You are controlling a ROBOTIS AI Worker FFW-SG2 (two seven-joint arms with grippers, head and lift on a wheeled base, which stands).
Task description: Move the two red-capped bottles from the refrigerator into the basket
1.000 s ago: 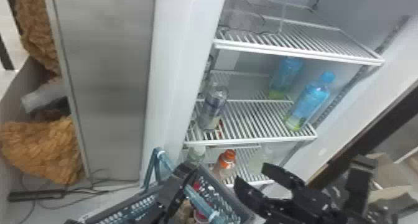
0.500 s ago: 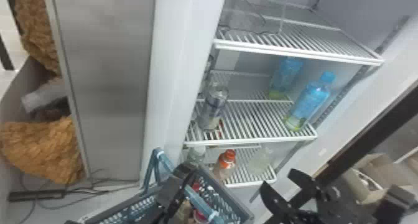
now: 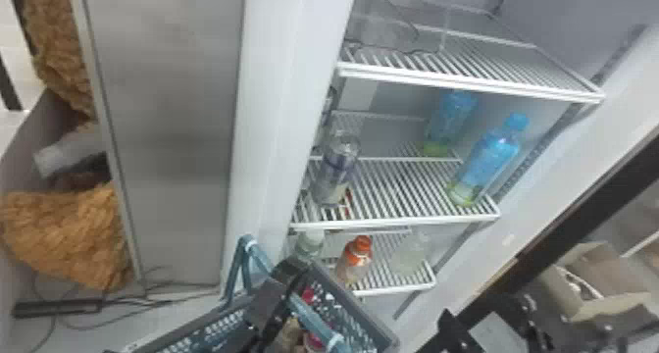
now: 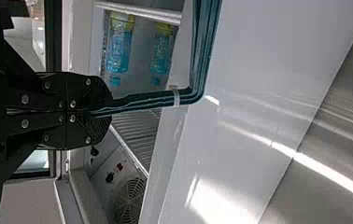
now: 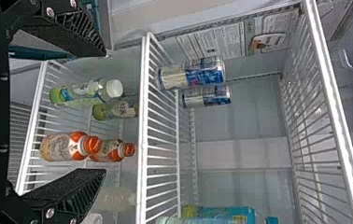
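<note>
The head view has my left gripper at the basket; in the left wrist view the left gripper is shut on its teal handle. At the bottom edge of the head view stands my right gripper, right of the basket. In the right wrist view the right gripper is open, nothing held. Two red-capped bottles, one in front of the other, stand on the lower shelf beyond its fingers. One orange-red cap bottle shows behind the basket rim.
Pale bottles flank the red-capped ones. On the shelf above are cans and blue bottles. The fridge's side wall rises left of the shelves. Several items lie in the basket. An open carton is at the right.
In the head view my right gripper has moved down and to the right, away from the lower shelf. My left gripper and the basket have hardly moved.
</note>
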